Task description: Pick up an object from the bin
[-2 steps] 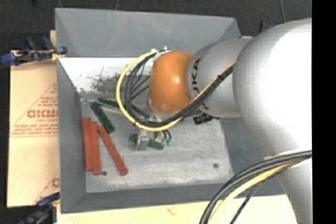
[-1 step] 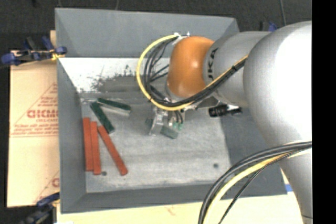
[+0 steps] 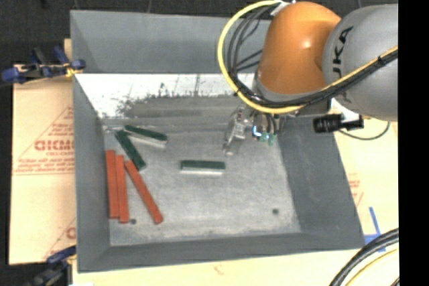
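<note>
My gripper point(image 3: 234, 136) hangs under the arm's orange cover, over the back middle of the bin floor. Nothing shows in it. Nearest to it is a dark green flat bar point(image 3: 202, 167), lying crosswise on the floor just in front of it and a little to the left, apart from it. Further left, two more green bars lie crossed: one point(image 3: 145, 134) nearly level, the other point(image 3: 130, 149) slanted beneath it.
Three orange-red bars lie along the bin's left side: two side by side point(image 3: 110, 184) point(image 3: 123, 188), and one slanted point(image 3: 143, 193) towards the front. The arm and its cables cover the bin's back right corner.
</note>
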You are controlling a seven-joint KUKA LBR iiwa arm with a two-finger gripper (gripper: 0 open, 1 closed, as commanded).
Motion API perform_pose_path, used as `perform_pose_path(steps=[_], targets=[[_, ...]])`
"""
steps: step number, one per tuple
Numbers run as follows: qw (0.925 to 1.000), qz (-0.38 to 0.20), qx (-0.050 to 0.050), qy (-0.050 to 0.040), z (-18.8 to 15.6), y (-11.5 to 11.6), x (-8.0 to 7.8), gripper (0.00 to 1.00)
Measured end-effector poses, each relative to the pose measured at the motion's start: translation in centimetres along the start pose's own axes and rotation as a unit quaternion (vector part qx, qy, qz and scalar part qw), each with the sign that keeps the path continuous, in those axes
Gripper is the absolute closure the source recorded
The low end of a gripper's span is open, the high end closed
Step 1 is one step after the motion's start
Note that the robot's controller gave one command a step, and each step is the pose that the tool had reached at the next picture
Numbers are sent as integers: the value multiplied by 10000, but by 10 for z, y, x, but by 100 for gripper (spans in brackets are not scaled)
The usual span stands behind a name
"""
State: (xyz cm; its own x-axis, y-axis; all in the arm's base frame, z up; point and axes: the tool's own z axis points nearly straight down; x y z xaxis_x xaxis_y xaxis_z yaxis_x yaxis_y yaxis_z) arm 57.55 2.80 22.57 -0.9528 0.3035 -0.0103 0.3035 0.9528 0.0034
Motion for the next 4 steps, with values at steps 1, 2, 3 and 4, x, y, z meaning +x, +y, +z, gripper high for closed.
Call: perform_pose_path(steps=[1,2,3,4], targets=[[10000,-7,14,32,5,0,1,0],[9987,-505,22,64,153,35,2,0],[9988,-490,10,36,148,35,0,100],[9997,-242,-9,-6,-2,43,-11,100]])
